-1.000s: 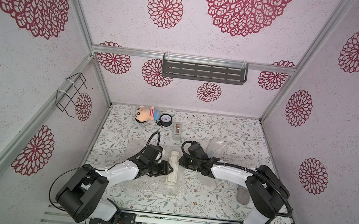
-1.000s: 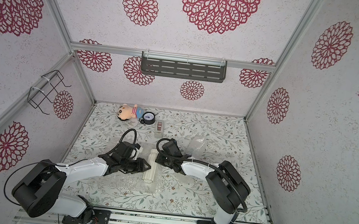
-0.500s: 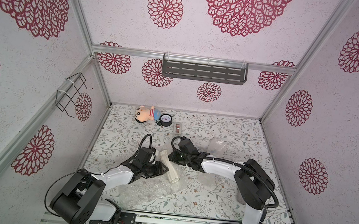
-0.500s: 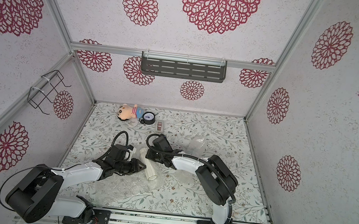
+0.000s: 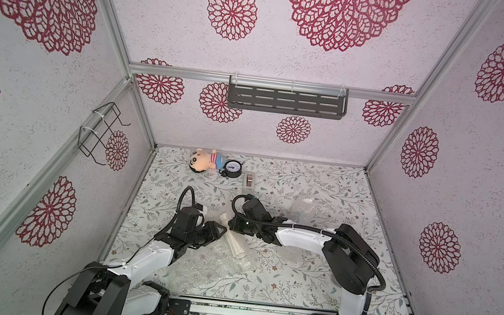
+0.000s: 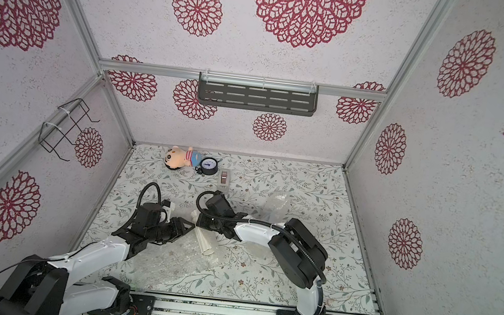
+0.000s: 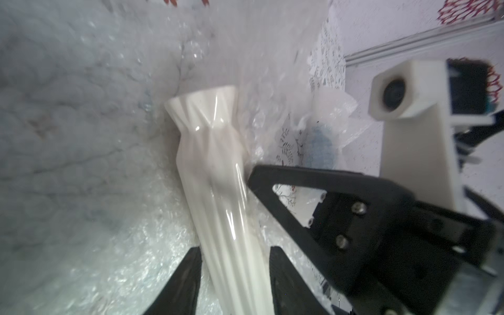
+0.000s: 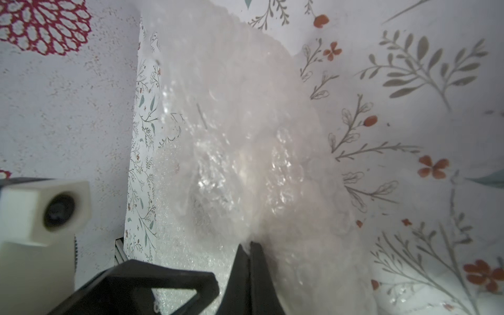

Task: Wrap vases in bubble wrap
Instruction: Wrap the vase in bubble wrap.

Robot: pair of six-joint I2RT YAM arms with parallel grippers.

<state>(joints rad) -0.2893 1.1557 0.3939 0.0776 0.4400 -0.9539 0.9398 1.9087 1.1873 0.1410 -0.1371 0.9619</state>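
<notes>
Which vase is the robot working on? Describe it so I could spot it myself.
Look at the flowered table, then the bubble wrap near its front. The cream vase lies on it: slim, ribbed and bare, unlike the blue vase, which is bundled in wrap nearby.

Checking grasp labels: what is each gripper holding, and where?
Left gripper: white vase, by its ribbed body. Right gripper: bubble wrap, pinched near its edge.

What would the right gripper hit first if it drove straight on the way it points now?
The bubble wrap. The right gripper has its jaws shut on that sheet's edge, and the sheet rises directly ahead. What lies behind is hidden, probably the white vase; depth unclear.
</notes>
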